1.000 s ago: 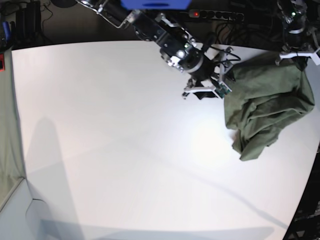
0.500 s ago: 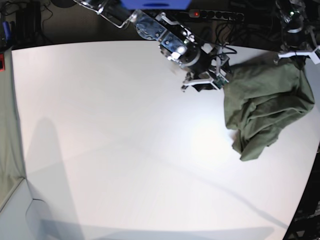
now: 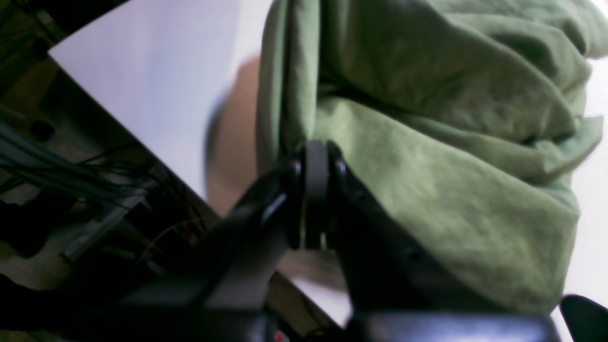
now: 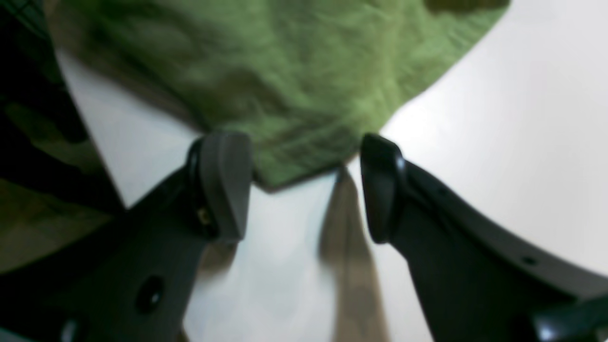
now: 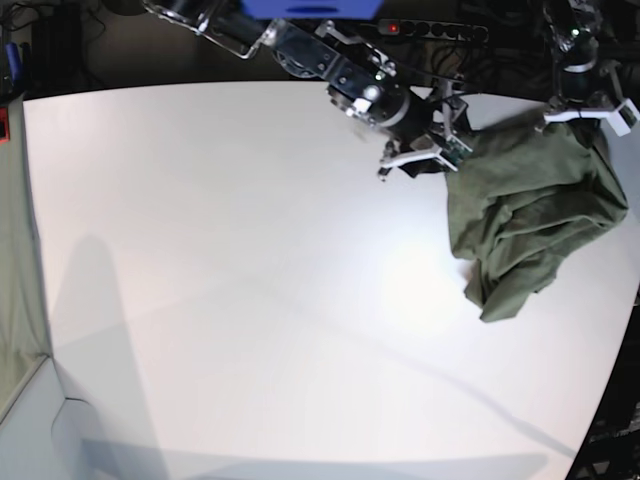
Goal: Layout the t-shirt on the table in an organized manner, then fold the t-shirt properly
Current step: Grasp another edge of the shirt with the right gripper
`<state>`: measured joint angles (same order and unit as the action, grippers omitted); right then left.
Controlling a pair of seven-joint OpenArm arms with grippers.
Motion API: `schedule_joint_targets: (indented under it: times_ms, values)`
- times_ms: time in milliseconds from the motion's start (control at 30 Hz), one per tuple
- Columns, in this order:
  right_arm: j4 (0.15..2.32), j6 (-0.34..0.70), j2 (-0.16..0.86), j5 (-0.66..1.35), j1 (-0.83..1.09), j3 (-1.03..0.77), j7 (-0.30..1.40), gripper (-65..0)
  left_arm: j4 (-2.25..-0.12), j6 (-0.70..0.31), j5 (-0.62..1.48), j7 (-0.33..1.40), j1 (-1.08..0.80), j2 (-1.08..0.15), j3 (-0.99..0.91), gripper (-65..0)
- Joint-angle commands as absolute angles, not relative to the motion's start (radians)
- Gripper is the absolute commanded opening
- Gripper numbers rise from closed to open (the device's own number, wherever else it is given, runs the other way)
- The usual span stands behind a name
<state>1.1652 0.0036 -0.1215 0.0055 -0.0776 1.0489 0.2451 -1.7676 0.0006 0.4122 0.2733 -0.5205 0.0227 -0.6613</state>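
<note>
The olive-green t-shirt (image 5: 530, 205) lies crumpled at the right edge of the white table (image 5: 250, 280). My left gripper (image 5: 584, 122) is at the shirt's far right corner. In the left wrist view it (image 3: 316, 159) is shut on a fold of the shirt (image 3: 427, 166), which hangs bunched from it. My right gripper (image 5: 440, 158) is at the shirt's far left edge. In the right wrist view it (image 4: 301, 185) is open, with a corner of the shirt (image 4: 285, 109) lying on the table (image 4: 498, 142) between its fingertips (image 4: 223, 185).
A pale grey-green cloth strip (image 5: 15, 300) runs down the left edge. A power strip (image 5: 430, 30) and cables lie on the dark floor behind the table. The table's curved edge (image 5: 615, 370) passes close to the shirt at the right.
My right gripper has moved back and to the right, up to the shirt's left edge. My left gripper has shifted slightly left, pulling the shirt's far corner with it.
</note>
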Motion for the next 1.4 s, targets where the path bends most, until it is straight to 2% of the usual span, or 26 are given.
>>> schedule_joint_targets:
  times_ms: [0,300,533,800,867,1000,1033,1300,1367]
  values:
    - [1.185,0.007,-0.157,0.007,-0.061,1.069,0.217,-28.0,-1.782,0.001,0.414,0.251,-0.524,0.018,-0.657,-64.7]
    - [1.178,0.002,-0.157,0.007,-0.064,1.063,0.128,-29.0,-1.787,0.001,0.414,0.251,-0.538,0.033,-0.651,-64.7]
    - [1.142,0.002,-0.157,0.007,-0.064,1.063,0.128,-39.2,-1.794,0.001,0.415,0.251,-0.564,0.065,-0.648,-64.5]
    - [1.046,0.002,-0.157,0.007,-0.094,1.063,0.127,-41.6,-1.794,0.001,0.415,0.251,-0.588,0.065,-0.622,-64.5]
    - [1.041,0.002,-0.157,0.007,-0.094,1.063,0.127,-45.7,-1.794,0.001,0.415,0.251,-0.588,0.065,-0.621,-64.5]
    - [1.043,0.002,-0.157,0.007,-0.096,1.056,0.136,-63.5,-1.794,0.001,0.415,0.251,-0.588,0.065,-0.608,-64.2]
    - [1.043,0.002,-0.157,0.007,-0.096,1.043,0.136,-65.0,-1.794,0.001,0.415,0.251,-0.588,0.062,-0.599,-64.2]
    - [1.044,0.002,-0.157,0.007,-0.082,0.961,0.137,-65.0,-1.794,0.001,0.415,0.251,-0.582,0.061,-0.529,-63.9]
    - [1.046,0.001,-0.157,0.007,-0.076,0.957,0.137,-65.0,-1.801,0.001,0.415,0.251,-0.582,0.064,-0.529,-61.4]
